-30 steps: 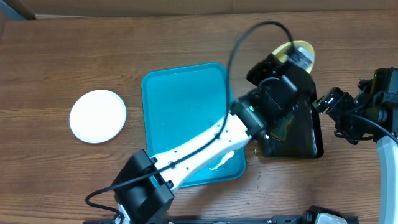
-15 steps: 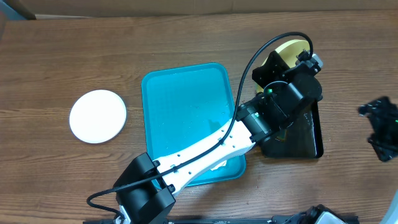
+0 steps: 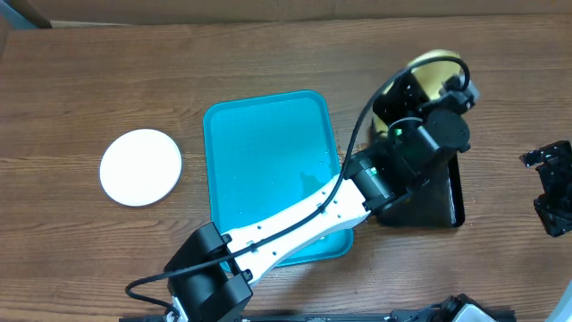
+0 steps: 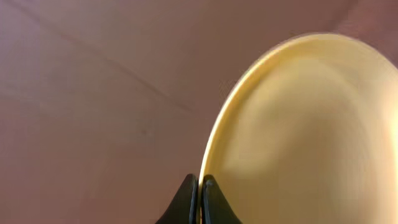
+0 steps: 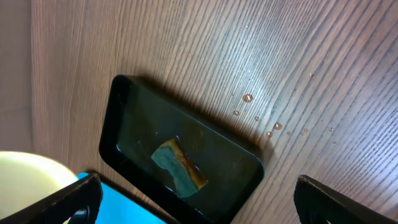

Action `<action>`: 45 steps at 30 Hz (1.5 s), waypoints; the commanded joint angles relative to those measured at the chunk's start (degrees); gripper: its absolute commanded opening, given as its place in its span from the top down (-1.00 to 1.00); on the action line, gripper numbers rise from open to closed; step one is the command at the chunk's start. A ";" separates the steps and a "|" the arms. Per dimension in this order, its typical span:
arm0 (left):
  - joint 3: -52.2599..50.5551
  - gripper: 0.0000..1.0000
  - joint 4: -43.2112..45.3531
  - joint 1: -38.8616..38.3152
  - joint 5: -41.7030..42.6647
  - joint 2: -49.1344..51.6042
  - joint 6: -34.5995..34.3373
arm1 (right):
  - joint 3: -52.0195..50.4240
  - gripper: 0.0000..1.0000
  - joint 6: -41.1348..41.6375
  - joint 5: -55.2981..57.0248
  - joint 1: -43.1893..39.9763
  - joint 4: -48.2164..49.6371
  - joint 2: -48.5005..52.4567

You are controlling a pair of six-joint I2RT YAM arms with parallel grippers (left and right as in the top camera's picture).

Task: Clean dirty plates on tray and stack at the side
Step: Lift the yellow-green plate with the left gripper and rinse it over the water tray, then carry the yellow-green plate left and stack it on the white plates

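L arm reaches across the tray (image 3: 259, 152) toward the far R side of the bench (image 3: 89, 72). L pincer (image 4: 199, 182) is clenched on the rim of the pale yellow plate (image 4: 298, 137); in the wrist view both tips sit tight against the plate edge, w/ the plate face filling the R half of the pic. From overhead the yellow plate shows at the far end of the black tray (image 5: 134, 134), partly hidden by the arm & cable. Can't tell if any smear is on it: pic is blurred.

White plate (image 3: 140, 167) lies flat on the bench, L of the turquoise tray, apart from it.

R pincer (image 5: 196, 183) is released, fingers wide apart, out near the R edge of the bench, grasping nothing. Below it: black tray w/ a sponge (image 5: 177, 167) inside, and a few water drops (image 5: 249, 98) on the wood just beside the tray.
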 commanded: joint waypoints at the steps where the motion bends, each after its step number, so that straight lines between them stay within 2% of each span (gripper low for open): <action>1: 0.74 0.92 0.15 0.20 -1.55 -0.33 -2.97 | 0.35 -1.00 0.24 -0.42 -0.17 0.28 -0.37; 3: 0.76 0.92 3.93 -0.04 -6.16 -0.44 -3.80 | 0.35 -1.00 0.22 -0.39 -0.17 0.28 -0.37; 6: 0.74 0.92 -0.92 0.55 1.70 -0.37 -6.99 | 0.35 -1.00 0.22 -0.39 -0.17 0.28 -0.37; 9: 0.76 0.92 -1.07 0.74 -2.32 -0.59 -9.84 | 0.35 -1.00 0.24 -0.42 -0.17 0.28 -0.37; 22: 0.85 0.92 -4.85 1.51 1.01 -5.40 -21.49 | 0.35 -1.00 0.22 -0.42 -0.17 0.28 -0.37; 26: 0.85 0.92 -7.67 2.14 6.21 -8.26 -22.08 | 0.35 -1.00 0.22 -0.42 -0.17 0.28 -0.37; 28: 0.85 0.91 -9.31 2.62 6.25 -9.62 -23.28 | 0.35 -1.00 0.24 -0.42 -0.17 0.28 -0.37; 31: 0.87 0.91 -15.67 4.48 6.34 -12.63 -30.25 | 0.35 -1.00 0.22 -0.42 -0.17 0.28 -0.35; 33: 0.87 0.92 -23.61 7.23 6.38 -15.61 -37.51 | 0.35 -1.00 0.24 -0.42 -0.17 0.28 -0.35; 35: 0.87 0.92 -33.83 11.34 6.82 -19.04 -47.98 | 0.35 -1.00 0.22 -0.42 -0.17 0.28 -0.35; 37: 0.87 0.91 -45.81 18.16 11.76 -23.08 -60.35 | 0.35 -1.00 0.22 -0.42 -0.17 0.28 -0.15; 38: 0.87 0.91 -49.88 21.62 15.17 -24.50 -63.87 | 0.35 -1.00 0.24 -0.42 -0.17 0.31 0.02; 40: 0.85 0.91 -57.92 31.54 25.22 -27.10 -67.56 | 0.35 -1.00 0.24 -0.42 -0.17 0.31 0.33; 42: 0.85 0.91 -63.30 39.56 30.95 -27.87 -67.54 | 0.35 -1.00 0.22 -0.42 -0.17 0.28 0.46; 45: 0.11 0.92 -69.85 51.58 34.38 -27.69 -67.49 | 0.35 -1.00 0.24 -0.42 -0.17 0.28 0.46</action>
